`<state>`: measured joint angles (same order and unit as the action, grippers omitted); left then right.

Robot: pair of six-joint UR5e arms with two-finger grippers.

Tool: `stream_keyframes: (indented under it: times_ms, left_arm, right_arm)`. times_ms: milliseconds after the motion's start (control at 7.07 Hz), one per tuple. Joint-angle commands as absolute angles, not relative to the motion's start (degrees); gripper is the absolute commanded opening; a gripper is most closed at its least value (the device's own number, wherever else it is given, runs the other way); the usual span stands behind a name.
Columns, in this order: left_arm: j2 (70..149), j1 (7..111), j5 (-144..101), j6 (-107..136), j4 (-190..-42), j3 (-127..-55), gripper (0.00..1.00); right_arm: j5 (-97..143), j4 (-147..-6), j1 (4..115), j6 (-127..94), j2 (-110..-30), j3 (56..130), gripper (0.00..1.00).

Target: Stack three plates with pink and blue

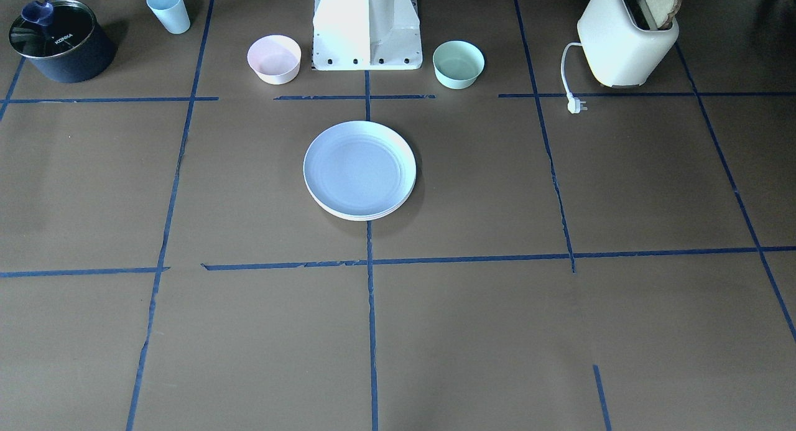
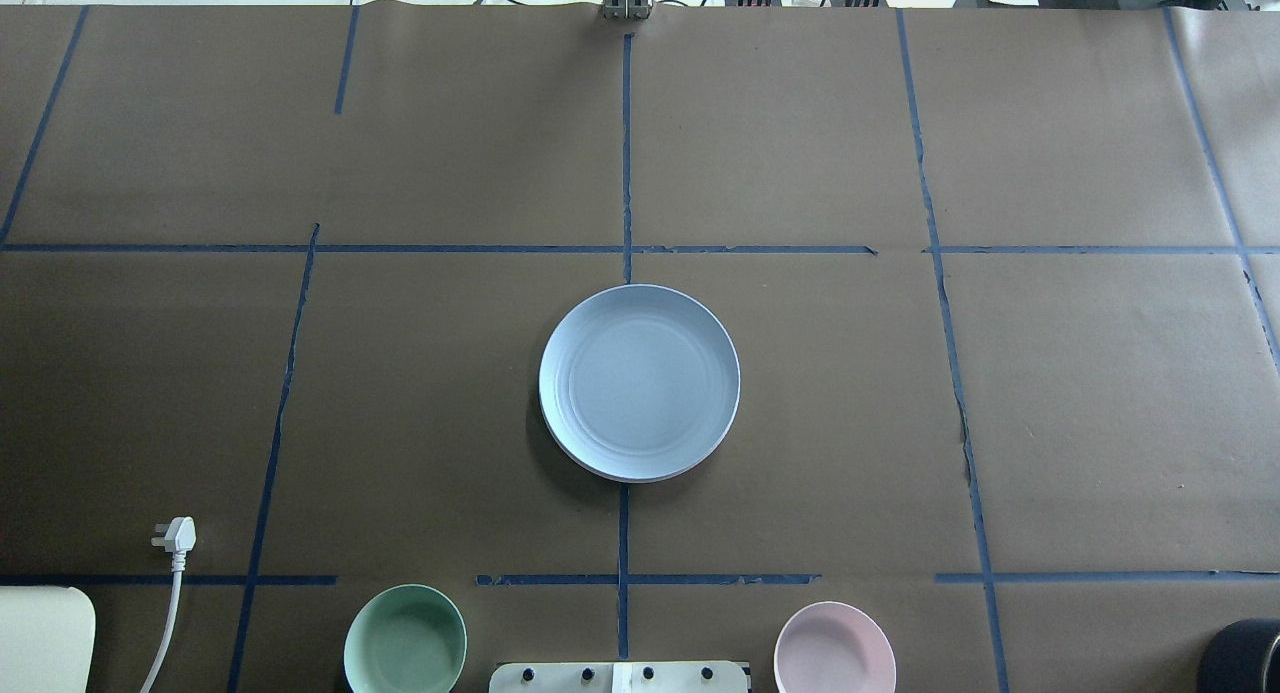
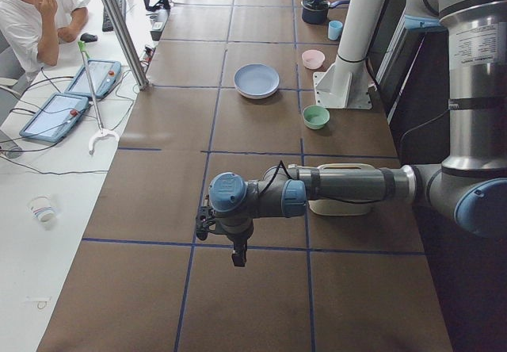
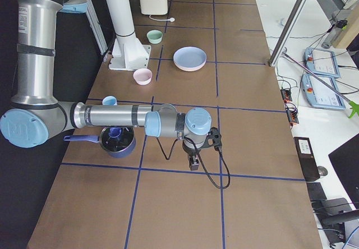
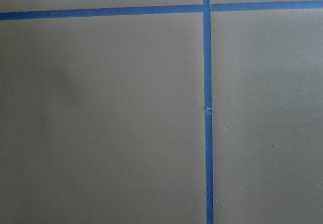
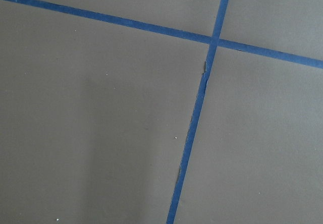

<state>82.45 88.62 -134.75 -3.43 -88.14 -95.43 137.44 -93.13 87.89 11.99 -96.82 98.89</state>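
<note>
The plates lie in one stack at the table's middle. The light blue plate (image 1: 359, 168) is on top, also in the overhead view (image 2: 640, 378). A cream-white rim (image 1: 360, 217) shows at the bottom; the pink plate is hidden between them. Both grippers are far from the stack, and neither shows in the overhead or front view. The left gripper (image 3: 238, 255) hangs over the table's left end. The right gripper (image 4: 193, 163) hangs over the right end. I cannot tell if either is open or shut. Both wrist views show only brown paper and blue tape.
By the robot base (image 1: 367, 33) stand a small pink bowl (image 1: 274, 59) and a mint bowl (image 1: 458, 63). A light blue cup (image 1: 168, 9), a dark pot (image 1: 59, 42) and a toaster (image 1: 625, 39) with its loose plug (image 1: 575, 106) stand along that edge. An operator (image 3: 32, 11) sits beyond the table.
</note>
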Motion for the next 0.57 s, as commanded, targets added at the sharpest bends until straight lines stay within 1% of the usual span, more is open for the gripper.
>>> stream_keyframes:
  times_ms: [0, 424]
  left_arm:
    - [82.5, 88.6, -134.8, -3.6, -88.2, -95.6, 1.00]
    - [81.7, 88.7, -134.8, -3.8, -88.1, -96.2, 1.00]
  right_arm:
    - [137.1, -93.0, 87.9, 12.1, -96.9, 98.9, 1.00]
    - [137.0, -92.9, 87.9, 12.2, -97.9, 99.6, 1.00]
